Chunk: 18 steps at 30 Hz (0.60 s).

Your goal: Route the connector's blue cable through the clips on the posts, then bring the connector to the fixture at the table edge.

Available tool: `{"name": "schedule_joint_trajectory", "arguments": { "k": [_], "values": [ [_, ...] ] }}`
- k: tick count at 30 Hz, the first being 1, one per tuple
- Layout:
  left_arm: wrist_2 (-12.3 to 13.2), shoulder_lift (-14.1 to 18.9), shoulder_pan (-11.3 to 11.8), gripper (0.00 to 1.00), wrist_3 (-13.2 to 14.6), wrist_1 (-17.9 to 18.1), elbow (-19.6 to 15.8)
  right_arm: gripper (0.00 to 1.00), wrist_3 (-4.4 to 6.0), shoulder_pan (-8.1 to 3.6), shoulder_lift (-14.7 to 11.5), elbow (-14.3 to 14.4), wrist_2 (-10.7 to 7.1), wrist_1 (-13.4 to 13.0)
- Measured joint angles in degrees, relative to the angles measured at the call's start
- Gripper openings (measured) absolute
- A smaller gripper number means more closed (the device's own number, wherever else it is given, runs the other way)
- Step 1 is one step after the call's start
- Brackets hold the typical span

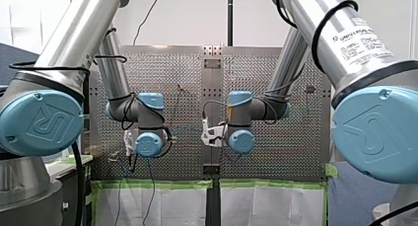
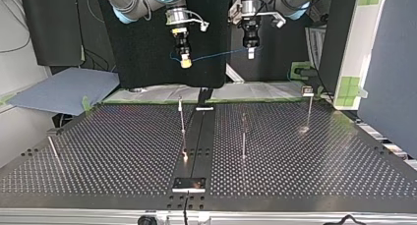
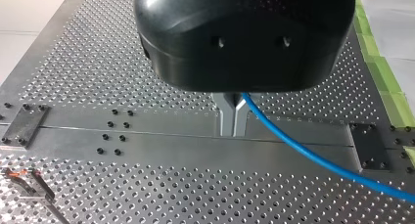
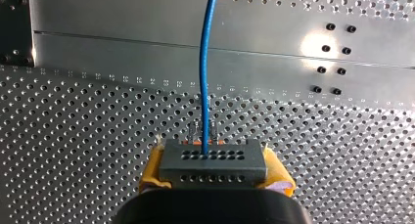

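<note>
Right claw (image 2: 185,61) clamps connector (image 4: 214,164), left claw (image 3: 234,117) pinches blue cable (image 3: 303,151) (both above posts (image 2: 243,136)); no clips (image 2: 308,91) threaded, fixture (image 2: 189,184) pending.

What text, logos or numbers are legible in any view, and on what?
"UNIVERSAL ROBOTS": label on my right arm, front view; finer print below it is blurred.
"UR" monogram: blue joint caps, front view.
Row of tiny numerals on the table plate, right wrist view: too small to read.
Top and left wrist views: none.
</note>
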Motion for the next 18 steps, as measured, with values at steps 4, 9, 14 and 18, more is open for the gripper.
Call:
{"name": "schedule_joint_trajectory", "arguments": {
  "k": [4, 9, 14, 18],
  "values": [
    [0.00, 0.00, 0.00, 0.00, 0.00, 0.00, 0.00, 0.00, 0.00, 0.00, 0.00, 0.00, -0.01, 0.00],
    [0.58, 0.65, -0.36, 0.00, 0.63, -0.62, -0.46, 0.00, -0.26, -0.32, 0.63, -0.61, 0.61, 0.61],
    [1.22, 2.86, -0.59, 0.00, 2.85, -2.85, -0.83, 0.00, -0.41, -0.58, 2.93, -2.86, 2.17, 2.93],
    [1.30, 4.69, -0.60, 0.00, 4.68, -4.68, -0.86, 0.00, -0.43, -0.60, 5.17, -3.77, 2.49, 5.22]
  ]
}}
